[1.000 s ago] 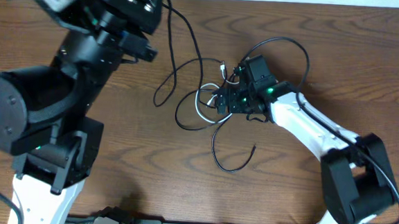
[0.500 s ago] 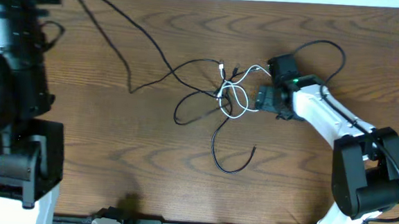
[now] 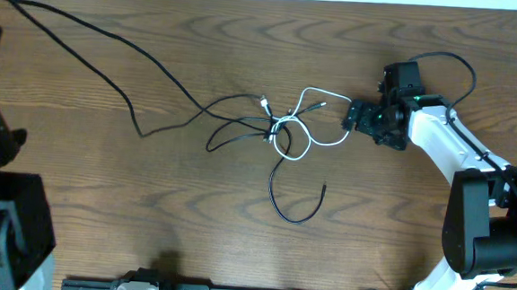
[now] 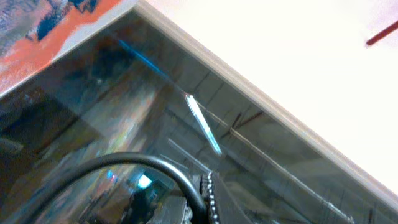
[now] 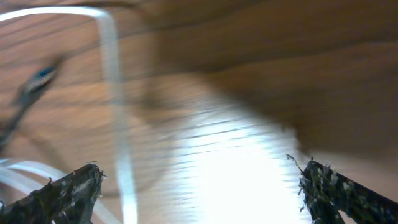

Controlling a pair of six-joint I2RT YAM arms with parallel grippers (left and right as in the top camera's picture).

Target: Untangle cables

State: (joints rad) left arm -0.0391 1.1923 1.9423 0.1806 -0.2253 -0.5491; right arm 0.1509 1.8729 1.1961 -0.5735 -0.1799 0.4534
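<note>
The right gripper [image 3: 349, 117] sits low over the table [image 3: 144, 246], fingers spread wide and empty, pointing left at the white cable [image 3: 312, 121], whose loop lies just ahead of them; its white arm [image 3: 438, 142] bends back toward the table's right front corner. The left gripper is clenched but out of sight off the left side, its camera tilted up at a blurred dark pane [image 4: 124, 124]. On the brown wood, the white cable is knotted mid-table with a black cable [image 3: 93, 58] that runs off past the top-left corner, whether held I cannot tell, and a second black cable [image 3: 290, 216] curling toward the front.

The right arm [image 3: 438, 142] — white shell, black joints, black hand [image 3: 351, 116], black cable [image 3: 448, 54].
</note>
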